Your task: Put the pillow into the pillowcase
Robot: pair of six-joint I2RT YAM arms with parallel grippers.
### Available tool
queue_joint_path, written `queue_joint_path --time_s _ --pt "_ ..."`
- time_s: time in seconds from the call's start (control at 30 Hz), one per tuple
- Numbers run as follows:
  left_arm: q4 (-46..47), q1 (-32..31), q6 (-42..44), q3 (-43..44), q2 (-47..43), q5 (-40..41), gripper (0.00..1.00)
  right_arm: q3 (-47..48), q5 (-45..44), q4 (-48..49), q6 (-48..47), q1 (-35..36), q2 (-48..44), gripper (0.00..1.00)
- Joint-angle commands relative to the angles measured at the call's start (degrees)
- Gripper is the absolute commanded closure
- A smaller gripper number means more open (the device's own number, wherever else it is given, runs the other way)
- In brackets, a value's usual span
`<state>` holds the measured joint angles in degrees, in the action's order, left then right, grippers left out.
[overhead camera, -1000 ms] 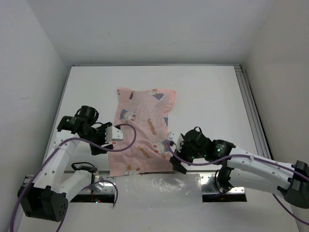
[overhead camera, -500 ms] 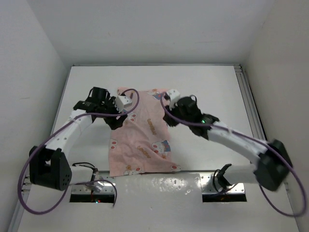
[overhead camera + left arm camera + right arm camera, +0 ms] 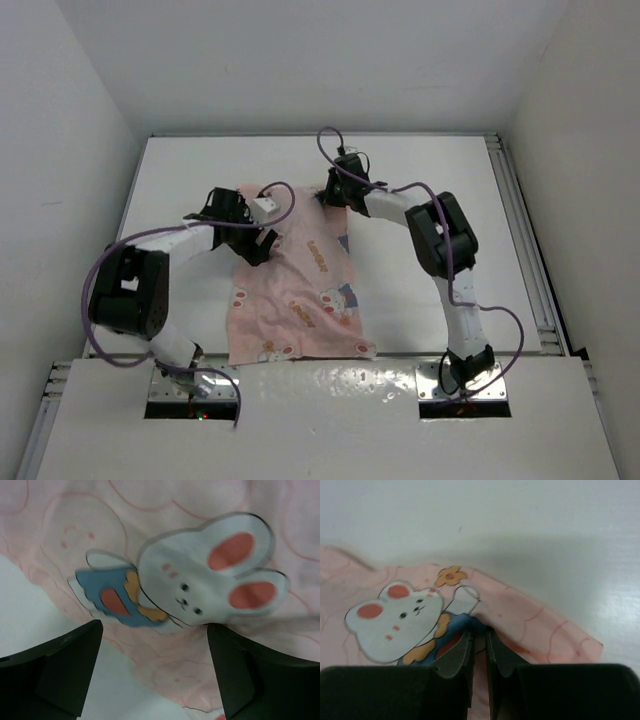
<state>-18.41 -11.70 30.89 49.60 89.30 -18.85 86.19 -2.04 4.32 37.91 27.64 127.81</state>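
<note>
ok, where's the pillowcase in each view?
Top external: pillowcase mid-table, from far centre toward the near edge.
Left wrist: fills the upper frame, between the open left fingers.
Right wrist: lower half, far edge pinched by the right fingers.
Shared landmark: the white table, bare beside the cloth in all three.

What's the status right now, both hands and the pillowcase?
Left hand open over pillowcase, left edge. Right hand pinching its far edge. Pillow not in view. Nothing blocking.
</note>
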Motion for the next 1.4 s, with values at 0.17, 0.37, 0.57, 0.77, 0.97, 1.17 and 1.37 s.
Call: queue_joint_path --time_s 0.17,0.37,0.57,0.77,0.97,1.17,1.37 --pt "1.19 2.56 -1.89 23.59 19.76 -1.36 0.14 21.26 -6.13 2.72 10.52 -5.84 12.1 0.87" --pt "1.37 4.32 2.33 36.85 29.08 -2.94 0.13 28.25 -6.39 2.97 8.93 -6.98 18.53 0.84" --pt "-8.12 6.69 6.71 44.09 29.37 -8.65 0.13 18.77 -4.38 7.81 5.87 -11.55 10.46 0.65" --pt "-13.23 10.21 7.26 38.29 23.12 -9.37 0.13 5.5 0.46 4.39 3.66 -17.17 -2.64 0.37" --pt "-8.93 13.37 -2.22 40.12 24.95 -5.06 0.13 -3.14 9.77 7.81 9.01 -17.01 -3.19 0.35" --pt "-8.31 15.92 -20.05 55.76 36.81 -11.1 0.14 3.19 14.08 7.72 16.48 -14.9 4.28 0.38" --pt "-5.57 15.75 -26.76 61.66 44.37 -9.98 0.13 3.81 12.94 7.2 25.1 -14.54 7.63 0.42"
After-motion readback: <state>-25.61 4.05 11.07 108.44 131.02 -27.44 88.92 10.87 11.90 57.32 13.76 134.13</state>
